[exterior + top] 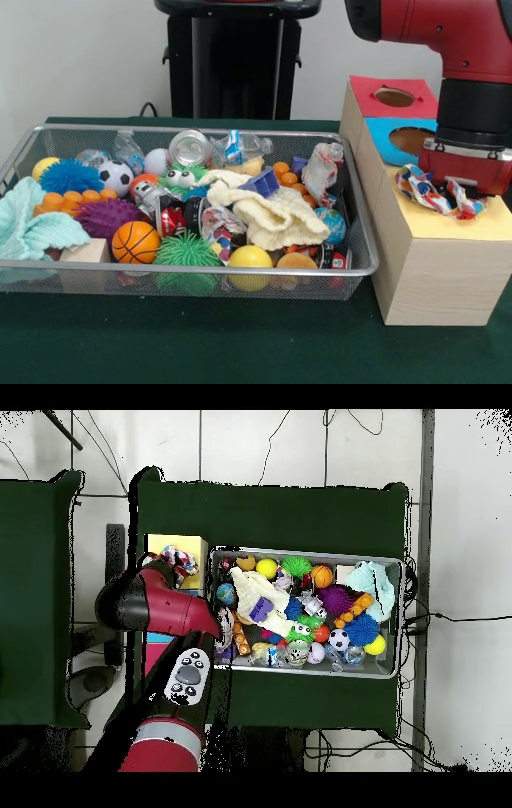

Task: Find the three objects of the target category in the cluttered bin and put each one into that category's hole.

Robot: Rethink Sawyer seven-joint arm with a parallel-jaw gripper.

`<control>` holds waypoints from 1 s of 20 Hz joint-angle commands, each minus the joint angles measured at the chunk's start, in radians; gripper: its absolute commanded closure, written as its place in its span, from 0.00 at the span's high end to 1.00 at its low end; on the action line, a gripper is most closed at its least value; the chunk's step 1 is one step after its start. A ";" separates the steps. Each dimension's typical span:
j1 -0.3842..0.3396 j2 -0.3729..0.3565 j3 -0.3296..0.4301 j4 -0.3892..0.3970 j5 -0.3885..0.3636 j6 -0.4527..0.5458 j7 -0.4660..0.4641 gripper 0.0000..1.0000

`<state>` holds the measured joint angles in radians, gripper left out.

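The wire mesh bin [200, 270] sits left of three boxes and is full of toys. One spotted white fabric piece [432, 192] lies bunched on the yellow top of the nearest wooden box [456, 226], right under my gripper [462, 188]. The fabric and my gripper cover the hole. My gripper's own state is hidden by the red wrist and the fabric. Another spotted fabric piece [322, 170] lies against the bin's right end. In the overhead view the fabric [181, 562] lies on the yellow box [164, 546], left of the bin [300, 552].
The blue-topped box [392, 140] and the red-topped box [394, 98] stand behind the yellow one. In the bin lie a cream knitted cloth [272, 214], a mint-green towel [36, 228], balls, spiky toys and cans. The robot pedestal [232, 60] stands behind the bin.
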<state>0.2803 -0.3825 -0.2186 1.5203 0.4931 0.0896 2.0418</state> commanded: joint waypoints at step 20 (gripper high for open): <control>0.007 -0.126 -0.039 -0.174 -0.244 0.624 0.045 0.00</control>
<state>0.2946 -0.4604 -0.3076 1.3601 0.3010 0.5803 2.0418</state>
